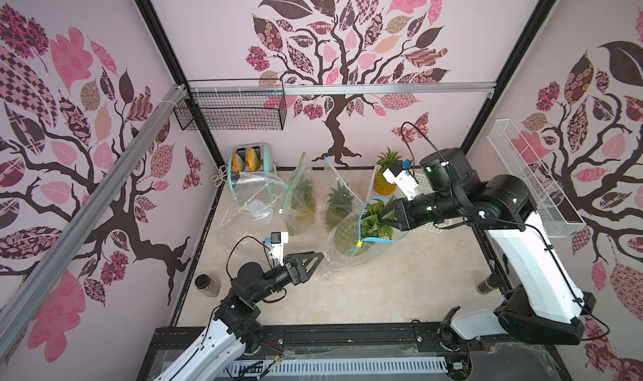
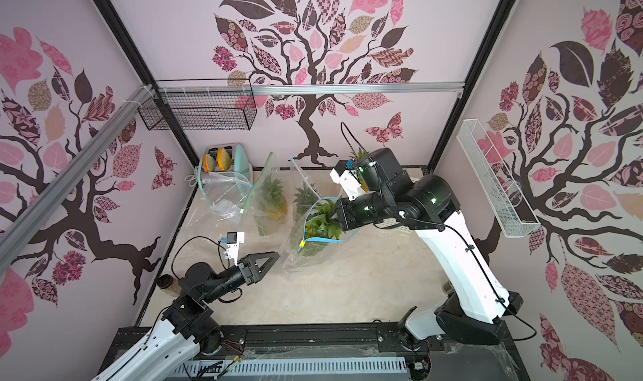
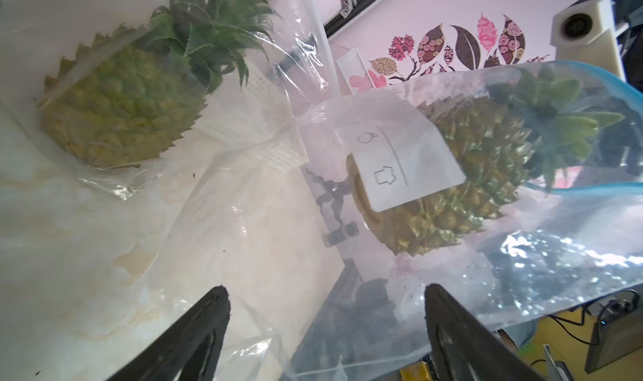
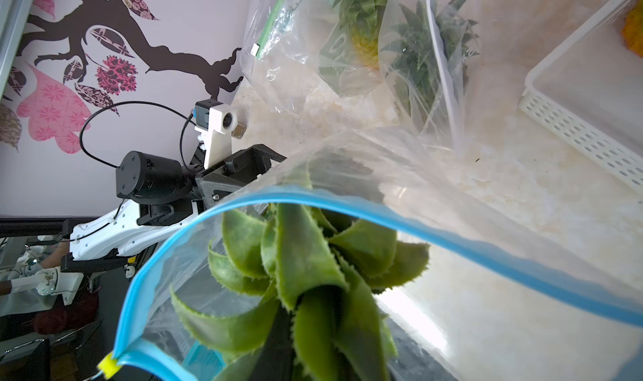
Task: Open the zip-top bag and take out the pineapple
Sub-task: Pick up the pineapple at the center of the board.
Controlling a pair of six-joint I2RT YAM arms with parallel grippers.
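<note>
Pineapple [image 1: 344, 236] lies inside the blue-zipped bag [image 1: 377, 240] mid-table, the bag's mouth already open. Your right gripper [image 1: 384, 217] looks clamped on the leaves; your left gripper [image 3: 325, 288] gapes beside the bag's bottom. Pulling it out remains.

The near half of the surface [image 1: 382, 292] is left bare. The far half is crowded by a green-zipped bag [image 1: 302, 201], a white-zipped bag [image 1: 339, 201], a slack bag [image 1: 254, 198], a toaster [image 1: 266, 160] and a tray [image 4: 570, 132]. The mouth of the blue-zipped bag [image 1: 344, 257] is filled by the crown of the pineapple [image 1: 346, 236] and the right tool [image 1: 385, 216].
</note>
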